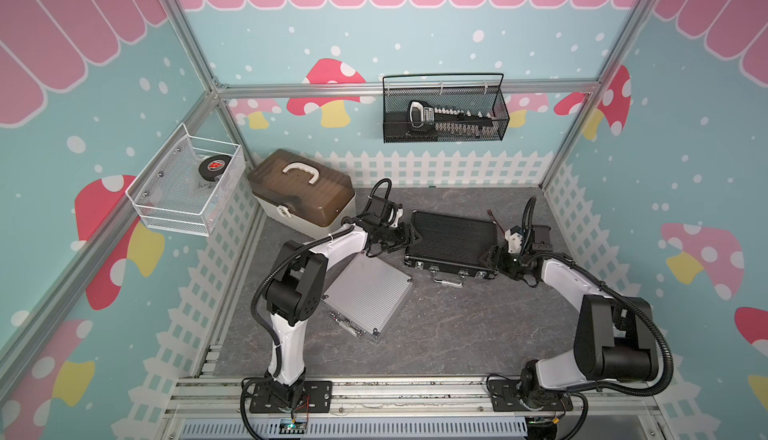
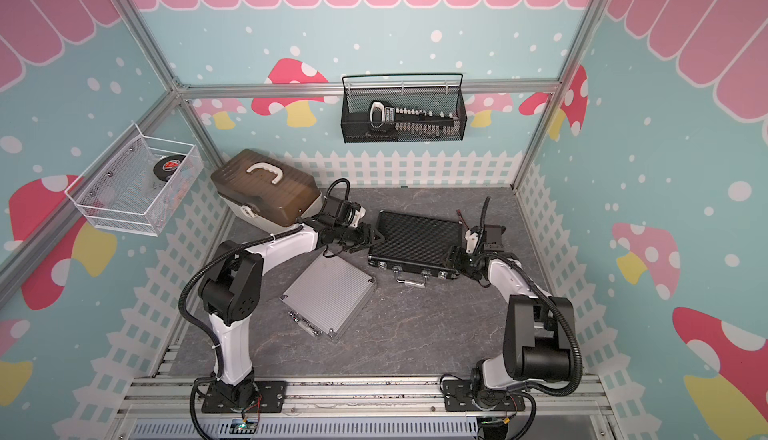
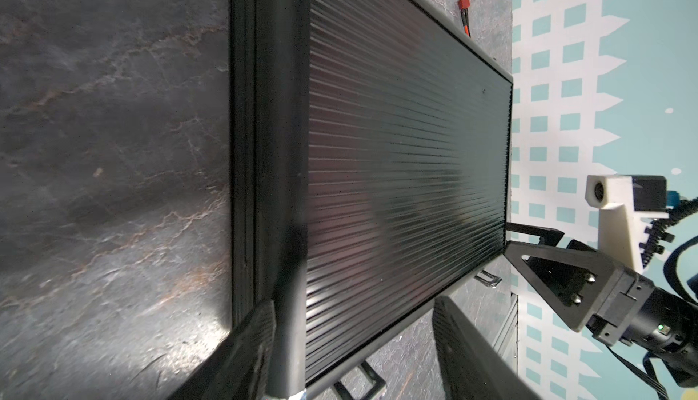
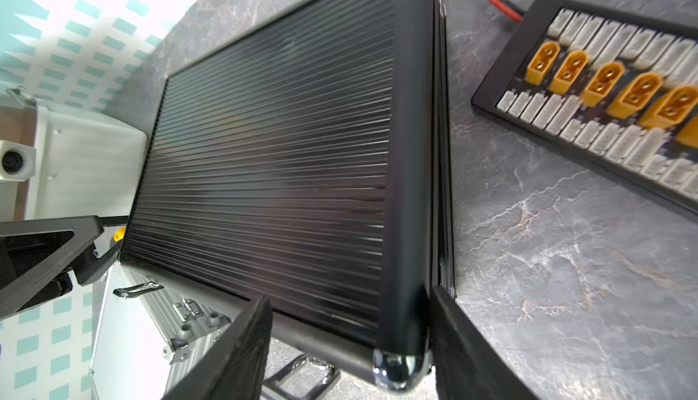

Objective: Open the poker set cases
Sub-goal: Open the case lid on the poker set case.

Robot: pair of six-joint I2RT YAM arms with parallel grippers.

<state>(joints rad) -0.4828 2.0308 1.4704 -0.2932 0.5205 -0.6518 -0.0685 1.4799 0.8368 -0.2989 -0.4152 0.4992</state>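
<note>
The black poker set case (image 1: 453,240) (image 2: 417,240) lies flat and shut at the back of the table, its latches and handle (image 1: 446,282) facing the front. The silver poker set case (image 1: 368,296) (image 2: 330,292) lies shut in front of it, turned at an angle. My left gripper (image 1: 409,236) (image 3: 351,341) is open astride the black case's (image 3: 396,152) left front corner. One of its fingers (image 3: 249,341) lies against the case's end wall. My right gripper (image 1: 492,257) (image 4: 351,345) is open astride the right front corner of the black case (image 4: 264,171), one finger (image 4: 464,345) beside its end wall.
A white box with a brown lid (image 1: 303,195) stands at the back left, close behind my left arm. A black connector board (image 4: 604,88) with red wire lies right of the black case. Wire baskets (image 1: 444,111) (image 1: 187,184) hang on the walls.
</note>
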